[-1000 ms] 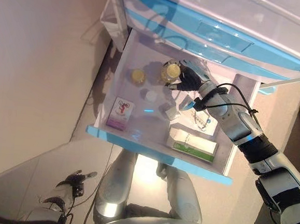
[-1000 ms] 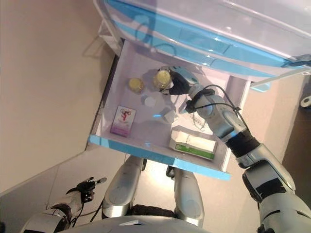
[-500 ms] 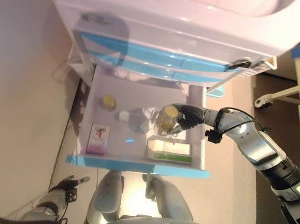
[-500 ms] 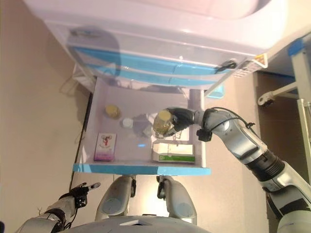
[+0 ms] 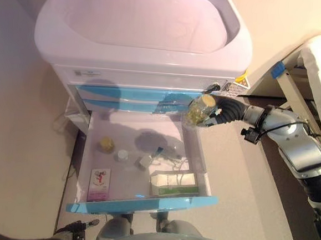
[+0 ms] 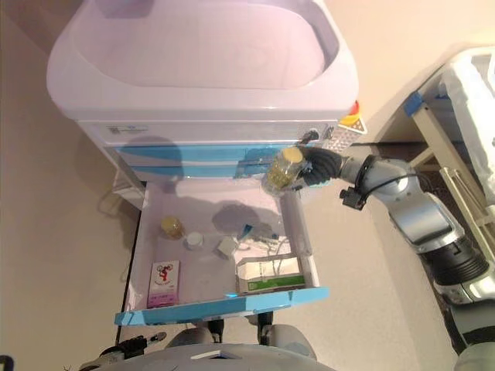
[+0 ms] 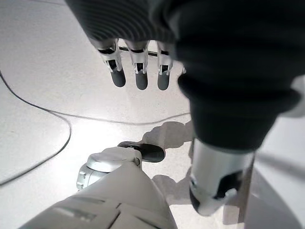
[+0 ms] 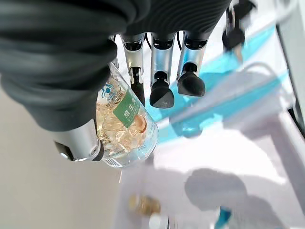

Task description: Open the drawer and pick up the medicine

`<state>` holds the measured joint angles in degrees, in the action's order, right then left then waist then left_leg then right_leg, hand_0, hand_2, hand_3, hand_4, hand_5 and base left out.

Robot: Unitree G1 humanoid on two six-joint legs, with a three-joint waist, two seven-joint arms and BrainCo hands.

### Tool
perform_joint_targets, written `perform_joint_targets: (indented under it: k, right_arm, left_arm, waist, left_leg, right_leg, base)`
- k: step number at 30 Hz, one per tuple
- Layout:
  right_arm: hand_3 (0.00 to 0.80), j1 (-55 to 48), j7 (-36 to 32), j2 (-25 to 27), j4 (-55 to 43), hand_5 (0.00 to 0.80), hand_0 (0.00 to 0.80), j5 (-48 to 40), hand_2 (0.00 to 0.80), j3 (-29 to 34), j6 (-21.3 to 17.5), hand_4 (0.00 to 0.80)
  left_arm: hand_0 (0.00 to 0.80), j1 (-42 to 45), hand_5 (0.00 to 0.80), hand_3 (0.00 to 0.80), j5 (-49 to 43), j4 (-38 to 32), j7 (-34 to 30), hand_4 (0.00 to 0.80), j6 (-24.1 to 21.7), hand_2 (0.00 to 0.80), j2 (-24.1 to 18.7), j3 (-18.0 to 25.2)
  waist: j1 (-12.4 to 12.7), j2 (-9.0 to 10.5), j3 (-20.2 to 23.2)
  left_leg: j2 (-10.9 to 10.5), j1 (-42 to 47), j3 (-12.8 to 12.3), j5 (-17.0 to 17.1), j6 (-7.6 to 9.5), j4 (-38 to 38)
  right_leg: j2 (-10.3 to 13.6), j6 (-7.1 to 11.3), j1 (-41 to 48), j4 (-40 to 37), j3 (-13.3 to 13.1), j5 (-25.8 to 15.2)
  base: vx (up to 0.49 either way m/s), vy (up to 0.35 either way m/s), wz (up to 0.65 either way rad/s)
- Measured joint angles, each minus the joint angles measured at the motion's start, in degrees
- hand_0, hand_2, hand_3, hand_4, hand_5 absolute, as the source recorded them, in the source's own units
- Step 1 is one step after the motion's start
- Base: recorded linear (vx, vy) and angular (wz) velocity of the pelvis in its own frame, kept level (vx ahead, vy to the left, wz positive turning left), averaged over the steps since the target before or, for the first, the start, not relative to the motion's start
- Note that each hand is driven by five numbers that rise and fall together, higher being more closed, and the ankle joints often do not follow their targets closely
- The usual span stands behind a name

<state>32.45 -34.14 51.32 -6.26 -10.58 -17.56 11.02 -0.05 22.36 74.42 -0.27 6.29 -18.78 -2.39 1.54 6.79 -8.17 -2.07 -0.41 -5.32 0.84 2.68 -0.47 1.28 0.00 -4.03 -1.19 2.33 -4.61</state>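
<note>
The right hand (image 5: 223,111) pinches the medicine bottle (image 5: 200,110) between thumb and curled fingers, holding it tilted, cap up, above the open drawer's (image 5: 200,169) far right corner, clear of it.

A white bed frame (image 5: 320,71) stands beside the cabinet (image 5: 145,35).

Beige floor (image 5: 19,142) — pale wall (image 5: 279,24), bed frame (image 5: 296,97)
</note>
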Motion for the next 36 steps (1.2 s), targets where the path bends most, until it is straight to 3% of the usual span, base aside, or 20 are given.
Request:
perform_joint_targets:
  k: [7, 13, 27, 36]
  right_arm:
    - [0.800, 10.5, 0.4, 0.1, 11.8, 0.800, 0.800, -0.2, 0.800, -2.0, 0.7, 0.800]
    - [0.800, 18.7, 0.4, 0.0, 22.1, 0.800, 0.800, -1.3, 0.800, -7.6, 3.9, 0.800]
    - [0.800, 28.6, 4.3, -2.1, 39.0, 0.800, 0.800, -8.2, 0.800, -10.7, 4.3, 0.800]
    - [0.800, 31.6, 5.2, -2.1, 43.2, 0.800, 0.800, -9.9, 0.800, -12.6, 4.3, 0.800]
  left_arm:
    - [0.000, 0.7, 0.000, 0.000, -0.3, 1.0, 1.0, 0.000, 2.5, 0.000, -0.3, 1.1]
    - [0.000, 2.0, 0.000, 0.000, -2.3, 1.0, 1.0, 0.000, 2.7, 0.000, -0.4, 1.7]
    - [0.000, 3.4, 0.000, 0.000, -2.7, 1.2, 0.9, 0.000, 2.7, 0.000, -2.1, 2.1]
    - [0.000, 3.6, 0.000, 0.000, -2.8, 1.3, 0.9, 0.000, 2.6, 0.000, -2.5, 2.1]
  waist:
    - [2.2, 0.38, 0.4]
    - [4.8, 0.69, 0.6]
    - [8.4, 2.39, 1.1]
    - [10.7, 2.64, 1.1]
  left_leg:
    - [-0.1, 0.9, 2.1, 0.2, -0.30, -0.2]
    - [-0.1, 2.0, 4.1, 0.8, -0.64, -1.1]
    - [-1.1, 1.0, 8.2, 1.6, -0.80, -0.7]
    - [-1.2, 0.7, 9.1, 1.8, -0.82, -0.9]
  right_leg:
    - [0.2, 0.00, 2.6, -1.8, 2.7, 0.0]
    - [0.2, 0.00, 4.5, -2.9, 4.9, 0.0]
    - [1.2, 0.37, 5.7, -3.8, 9.3, 0.4]
    - [1.2, 0.20, 5.6, -3.8, 9.9, 0.2]
  base:
    - [0.070, 0.010, 0.15]
    - [0.093, 0.008, 0.20]
    - [0.066, 0.003, 0.15]
    - [0.028, 0.002, 0.06]
